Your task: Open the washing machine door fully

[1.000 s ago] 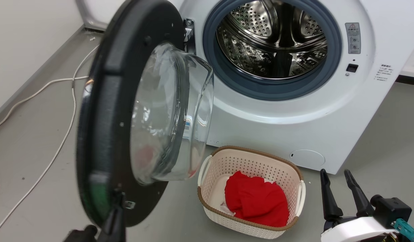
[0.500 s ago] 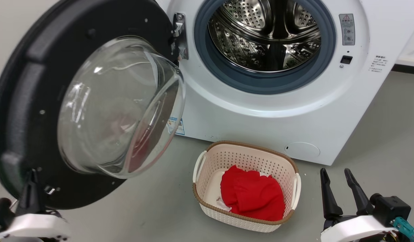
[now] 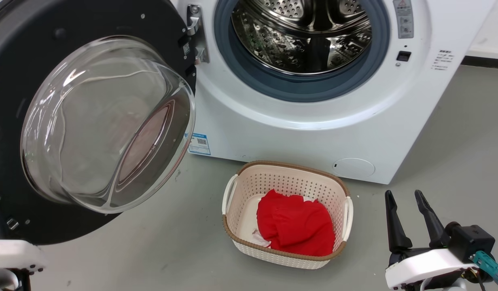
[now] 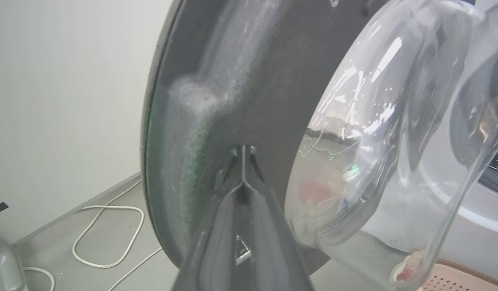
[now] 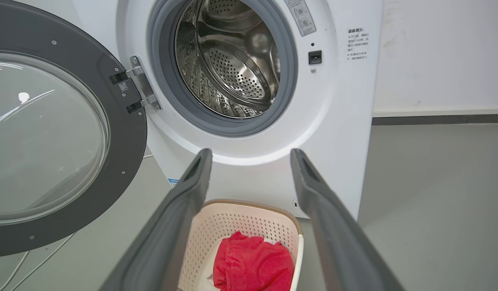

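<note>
Now washing machine door (image 3: 91, 20) wide open; left fingers (image 4: 216, 234) pressed together at inner face; right fingers (image 5: 176, 218) spread.

Grey warning label (image 3: 403, 18) carries a red triangle sign and sits on the washing machine front (image 3: 293, 137), upper right of the drum opening; its print is too small to read. Below it sits a block of tiny dark print (image 3: 442, 60), illegible. Blue-white sticker (image 3: 200, 144) at the front's lower left corner shows a QR code. Small QR sticker (image 5: 122, 87) sits on the washing machine door (image 3: 91, 20) beside the hinge. No words or numbers readable.
</note>
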Robot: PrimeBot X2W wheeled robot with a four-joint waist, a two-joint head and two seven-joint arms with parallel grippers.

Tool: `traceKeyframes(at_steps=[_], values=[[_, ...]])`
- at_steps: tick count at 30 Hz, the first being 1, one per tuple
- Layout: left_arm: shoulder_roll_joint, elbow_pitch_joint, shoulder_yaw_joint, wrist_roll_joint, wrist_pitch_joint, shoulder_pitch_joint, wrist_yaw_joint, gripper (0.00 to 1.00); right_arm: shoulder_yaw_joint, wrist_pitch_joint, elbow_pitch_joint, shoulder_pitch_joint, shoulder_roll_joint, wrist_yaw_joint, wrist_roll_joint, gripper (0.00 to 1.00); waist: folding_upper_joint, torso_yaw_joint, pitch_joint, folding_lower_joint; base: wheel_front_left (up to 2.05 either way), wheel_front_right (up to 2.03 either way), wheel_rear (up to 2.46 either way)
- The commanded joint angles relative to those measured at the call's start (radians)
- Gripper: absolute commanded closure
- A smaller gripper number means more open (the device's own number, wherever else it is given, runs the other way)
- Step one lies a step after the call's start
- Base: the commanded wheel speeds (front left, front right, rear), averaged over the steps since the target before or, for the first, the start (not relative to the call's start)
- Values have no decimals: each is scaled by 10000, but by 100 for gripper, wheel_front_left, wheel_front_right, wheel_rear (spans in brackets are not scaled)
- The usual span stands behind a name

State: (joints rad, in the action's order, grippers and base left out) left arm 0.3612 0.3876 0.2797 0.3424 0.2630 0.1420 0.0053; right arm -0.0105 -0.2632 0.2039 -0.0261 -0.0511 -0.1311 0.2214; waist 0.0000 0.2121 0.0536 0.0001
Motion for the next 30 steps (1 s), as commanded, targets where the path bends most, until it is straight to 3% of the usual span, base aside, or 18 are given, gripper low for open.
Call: traceKeyframes(at_steps=[1, 9, 10, 11, 12, 13, 18, 30], values=[[-188, -70, 214, -179, 24, -187, -40, 100, -4, -17, 3, -91, 18, 6, -15, 0, 0, -108, -66, -1, 0, 0, 0], [-1056, -971, 628, -785, 26, -1018, -221, 100, 60, -17, -113, 28, 18, 5, -101, 0, 0, -247, -243, -1, 0, 0, 0], [-1197, -1159, 651, -857, 26, -1150, -247, 84, 81, -17, -133, 55, 18, 6, -118, 0, 0, -257, -284, -1, 0, 0, 0], [-1379, -1324, 662, -926, 25, -1298, -283, 56, 82, -17, -167, 81, 18, 6, -155, 0, 0, -268, -323, -1, 0, 0, 0], [-1551, -1518, 648, -1023, 26, -1460, -316, 9, 76, -17, -205, 101, 19, 5, -205, 0, 0, -282, -359, -1, 0, 0, 0], [-1731, -1729, 602, -1142, 25, -1624, -310, 0, 66, -17, -231, 134, 18, 6, -231, 0, 0, -301, -401, -1, 0, 0, 0], [-2406, -2491, 202, -1576, 25, -2186, -506, 0, 83, -17, -395, 280, 19, 5, -392, 0, 0, -375, -560, -1, 0, 0, 0], [-2639, -2779, -1498, -2268, 25, -1274, -1098, 0, 76, 324, -1116, 291, 18, 5, -926, 0, 0, -930, -707, -1, 0, 0, 0]])
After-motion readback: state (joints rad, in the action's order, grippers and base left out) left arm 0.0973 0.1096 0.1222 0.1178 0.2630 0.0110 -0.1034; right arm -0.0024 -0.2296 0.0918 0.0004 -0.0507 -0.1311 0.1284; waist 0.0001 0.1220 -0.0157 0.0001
